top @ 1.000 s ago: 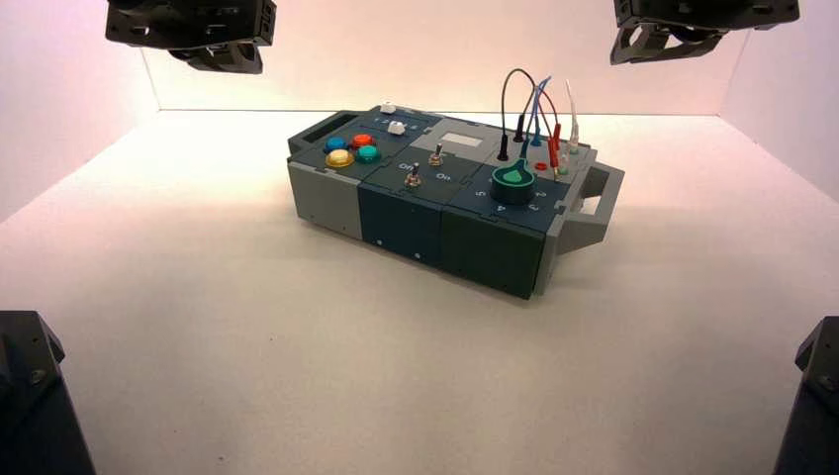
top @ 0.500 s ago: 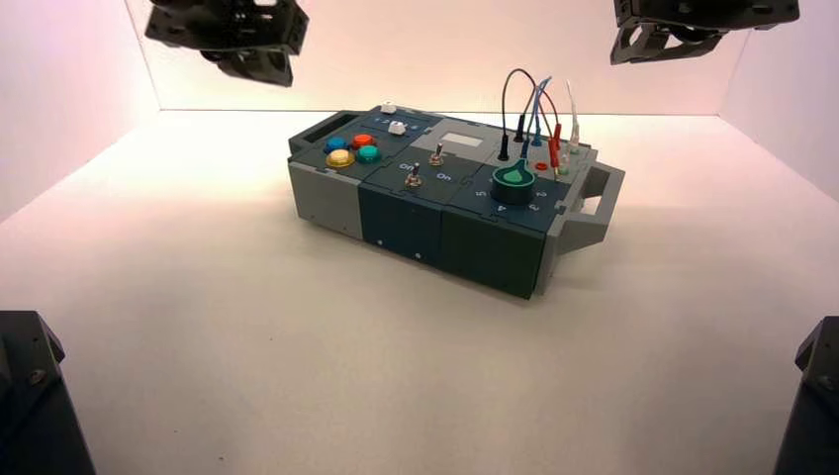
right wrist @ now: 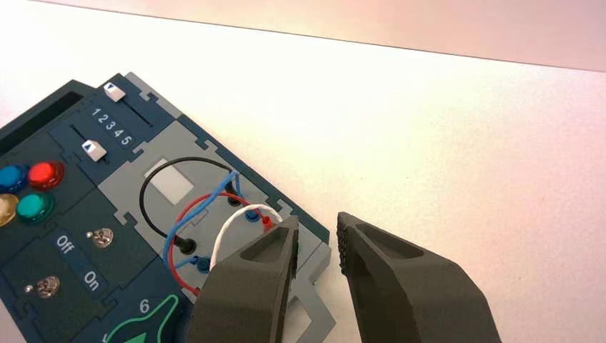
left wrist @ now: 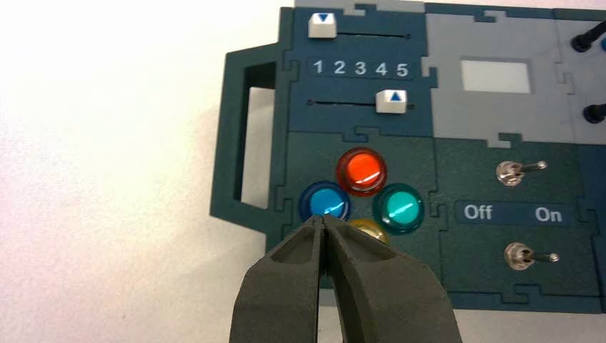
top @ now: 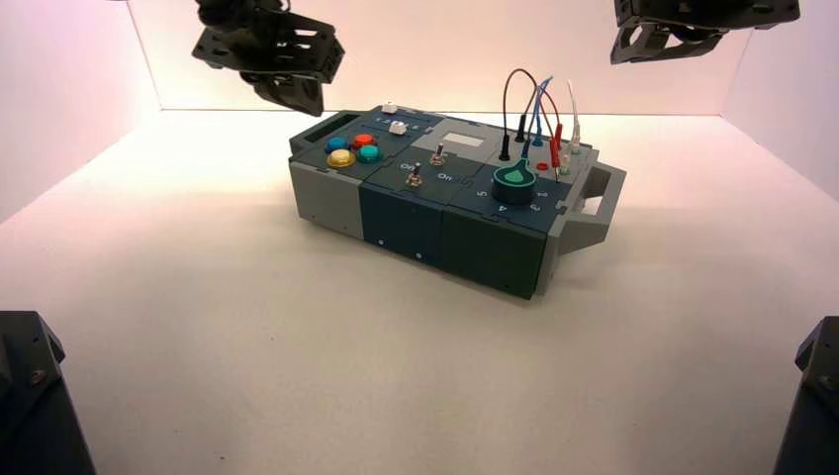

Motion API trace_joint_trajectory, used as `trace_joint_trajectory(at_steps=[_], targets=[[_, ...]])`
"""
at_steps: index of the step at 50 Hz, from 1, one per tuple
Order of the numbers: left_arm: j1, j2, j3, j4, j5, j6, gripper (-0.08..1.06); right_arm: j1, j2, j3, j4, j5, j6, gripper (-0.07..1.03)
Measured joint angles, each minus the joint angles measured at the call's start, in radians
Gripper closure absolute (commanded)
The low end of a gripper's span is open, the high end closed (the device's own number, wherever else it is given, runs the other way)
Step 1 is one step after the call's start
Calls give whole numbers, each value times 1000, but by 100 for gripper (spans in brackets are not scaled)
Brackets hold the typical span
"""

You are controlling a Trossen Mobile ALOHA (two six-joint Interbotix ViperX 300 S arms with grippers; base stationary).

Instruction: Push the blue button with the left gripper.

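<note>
Bright, diffuse light; tabletop near white toward the back wall. Soft, faint shadow beside the box [top: 435, 208]. Small glare spots on the domed buttons [left wrist: 363, 169], left wrist view.

Table [top: 228, 346]: pale, smooth surface, small dark specks noted. Walls: pinkish-white, plain, at back [top: 475, 84] and both sides. Light: bright, strongest along table's rear.

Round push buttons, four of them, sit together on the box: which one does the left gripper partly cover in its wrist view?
The yellow button; the blue, red and teal-green ones show clear of the gripper.
</note>
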Motion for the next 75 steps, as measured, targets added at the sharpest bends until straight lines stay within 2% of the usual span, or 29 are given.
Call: trace_joint_trajectory(at_steps=[16,39,75], targets=[[-5,3,-3,0,21,0,101,0,-17,2,0,2,0,65],[-11,77,-38,-3,21,0,100,0,-17,2,0,2,0,65],[-11,109,-46,-3,-35,0,100,0,-17,2,-2,2,0,65]])
